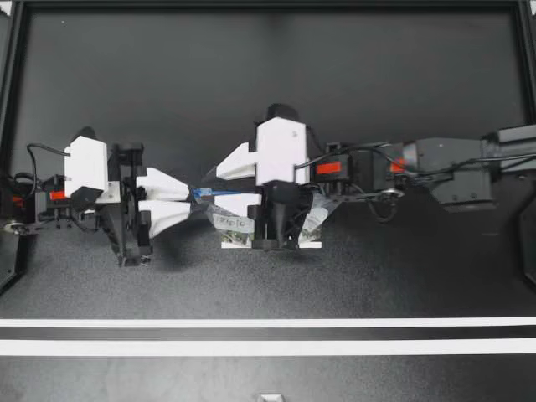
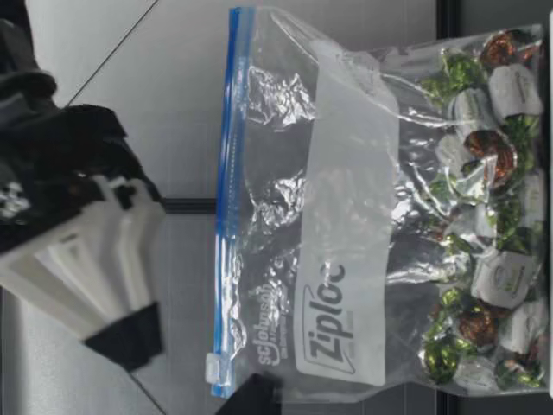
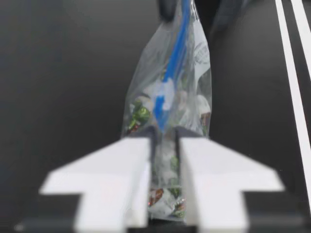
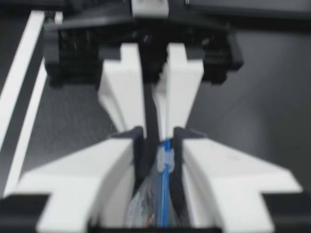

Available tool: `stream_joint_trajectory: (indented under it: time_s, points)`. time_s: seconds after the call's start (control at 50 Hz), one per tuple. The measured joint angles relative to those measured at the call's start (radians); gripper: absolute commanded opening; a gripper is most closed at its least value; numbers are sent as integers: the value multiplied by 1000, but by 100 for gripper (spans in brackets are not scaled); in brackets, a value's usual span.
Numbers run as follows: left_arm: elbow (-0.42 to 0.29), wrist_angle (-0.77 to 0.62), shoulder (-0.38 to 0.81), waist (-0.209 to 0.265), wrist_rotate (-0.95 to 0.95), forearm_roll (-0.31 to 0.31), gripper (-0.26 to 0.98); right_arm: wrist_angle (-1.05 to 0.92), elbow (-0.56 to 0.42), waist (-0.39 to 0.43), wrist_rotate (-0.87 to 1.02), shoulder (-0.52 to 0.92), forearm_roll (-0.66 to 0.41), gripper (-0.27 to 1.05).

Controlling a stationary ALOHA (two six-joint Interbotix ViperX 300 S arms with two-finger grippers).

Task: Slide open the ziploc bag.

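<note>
Where the ziploc bag (image 1: 228,224) stands near the middle of the dark bench (image 1: 268,84), it is upright, zip edge uppermost, with wrapped sweets (image 2: 484,259) pooled in its base. The left hand (image 1: 190,199) is closing around the bag's end edge (the end that carries the slider (image 2: 212,364)), just below the blue zip strip (image 1: 209,193); the left wrist view shows film and sweets in the gap between both fingers, with the slider just ahead of them. The right hand (image 1: 217,186) extends over the bag toward the left hand, fingers apart. Its wrist view shows the slider in the gap between the fingers; the low view places that hand above the zip, clear of the slider and not touching it. Slider sits at the strip's end nearest the left hand. Two white lines (image 1: 268,322) cross the bench, well apart from the bag.
</note>
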Motion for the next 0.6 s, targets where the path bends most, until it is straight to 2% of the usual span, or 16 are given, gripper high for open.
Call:
stream_joint_trajectory:
  time_s: [0.12,0.32,0.48,0.6]
  points:
    - [-2,-11,2,0,2,0,-19,31,-12,0,0,29,-2,49]
    - [0,-11,2,-2,2,5,-20,55,-18,0,2,46,-2,51]
    - [2,-11,2,-2,3,11,-20,63,-23,0,6,54,-2,49]
    - [3,-11,2,0,2,11,-20,66,-26,0,14,55,-2,39]
